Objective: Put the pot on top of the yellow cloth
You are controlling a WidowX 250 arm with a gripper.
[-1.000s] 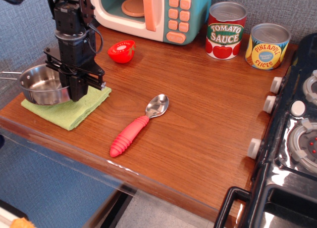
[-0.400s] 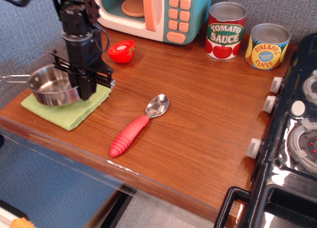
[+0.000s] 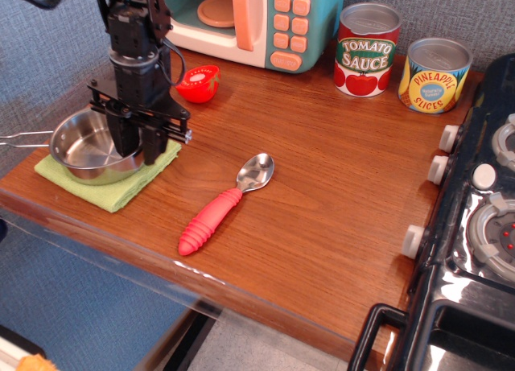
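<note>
Steel pot (image 3: pixel 92 151) sits over the yellow cloth (image 3: pixel 113 182), its right rim pinched by the gripper (image 3: pixel 138 150) fingers; lower gently, confirm flat seating, then release.

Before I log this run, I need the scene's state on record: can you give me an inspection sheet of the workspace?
Surface: wooden counter, no spills seen.
Job's things: pot sits over the yellow cloth.
Clutter: red-handled spoon, red toy tomato, tomato sauce can, pineapple can.
Tool: tool at the pot's right rim; grip unclear.
Cables: black cable along the arm.
Surroundings: toy microwave behind, stove on the right.
</note>
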